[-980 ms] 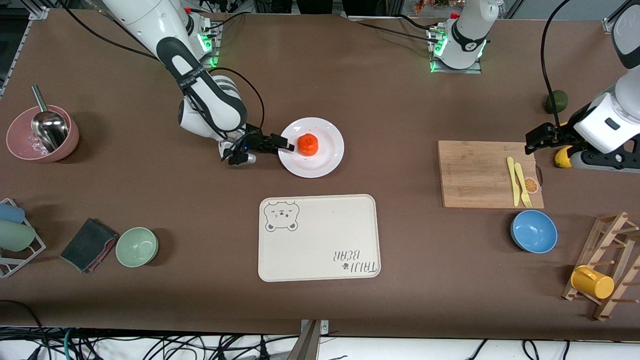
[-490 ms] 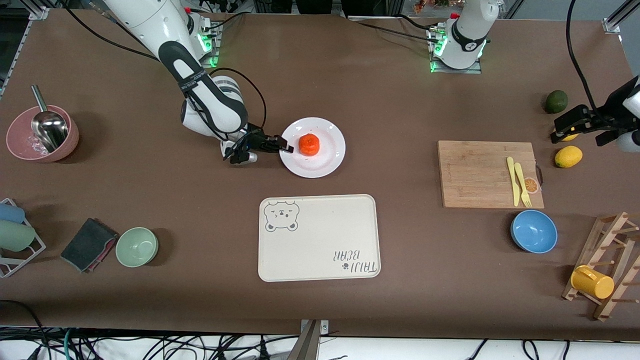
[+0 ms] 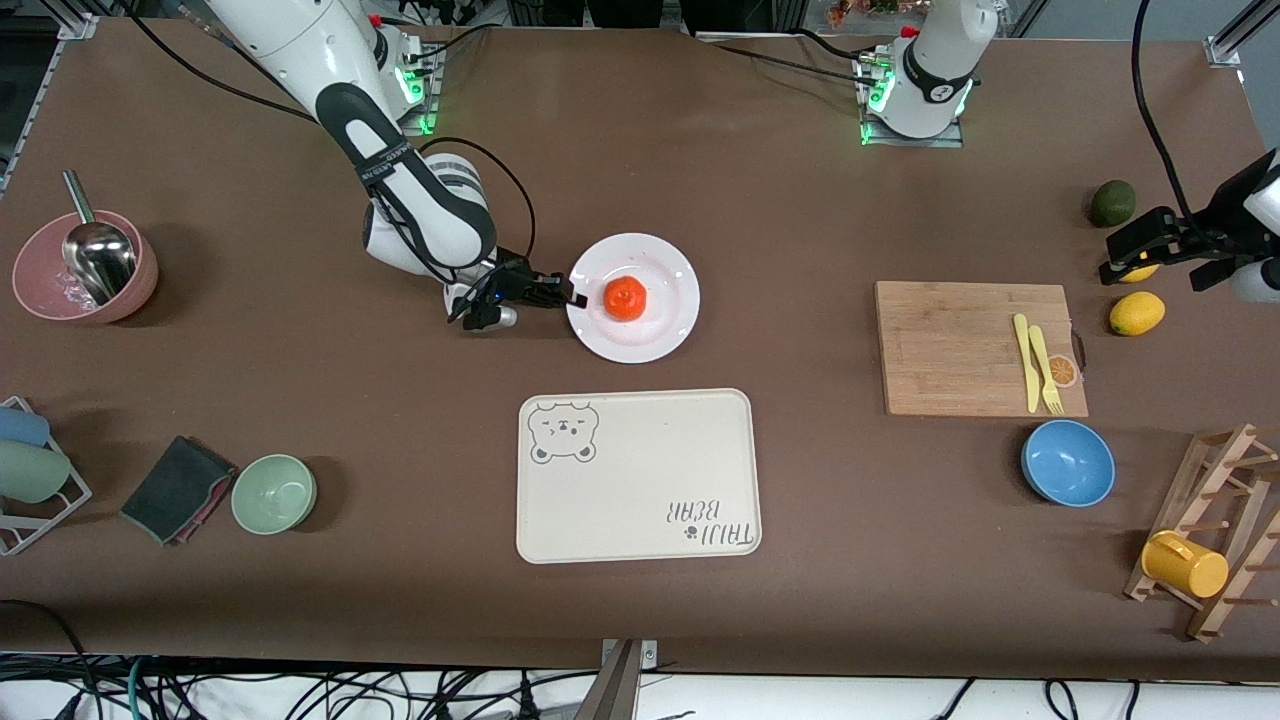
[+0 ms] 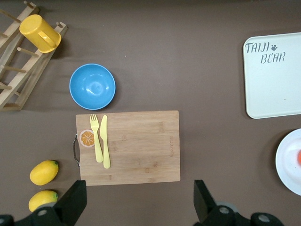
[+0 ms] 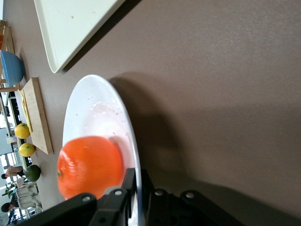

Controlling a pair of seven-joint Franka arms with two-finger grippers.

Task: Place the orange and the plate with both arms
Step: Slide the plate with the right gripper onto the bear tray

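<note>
front view: right hand (image 3: 574, 297) is clamping the rim of the plate (image 3: 660, 335) w/ fingers together on it; orange (image 3: 625, 298) is sitting on plate center, farther from camera than the tray (image 3: 637, 475). left hand (image 3: 1150, 248) is hovering over the lemons (image 3: 1136, 312), fingers apart, holding nothing.

right wrist view: fingers (image 5: 127, 184) are pinching the plate rim beside the orange.

left wrist view: cutting board (image 4: 136, 146) is lying below the left hand.
</note>
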